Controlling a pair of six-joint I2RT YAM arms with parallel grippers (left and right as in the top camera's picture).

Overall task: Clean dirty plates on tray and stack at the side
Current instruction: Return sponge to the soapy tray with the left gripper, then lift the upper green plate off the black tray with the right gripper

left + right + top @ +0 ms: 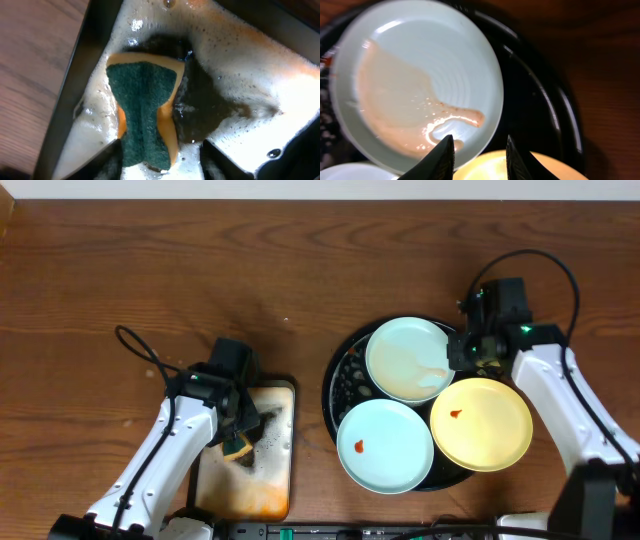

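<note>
Status: early stage. All three plates rest on the black tray [350,372], right of the table [150,260] centre; none is stacked at the side.

- Far mint plate [408,358]: coated in a wet pink smear, probably mid-wash.
- Near mint plate [385,445] and yellow plate [482,423]: each has a red spot.

Right hand [480,157]: released, empty, above the tray's far right rim. Left hand [240,430]: jaws apart astride the sponge [145,115], which lies in the metal tray [268,485].

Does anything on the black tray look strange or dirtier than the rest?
Yes. The rear mint plate carries a wide pinkish smear across its face, while the front mint plate and the yellow plate show only small red spots. The yellow plate seems to overhang the rim of the black tray.
</note>
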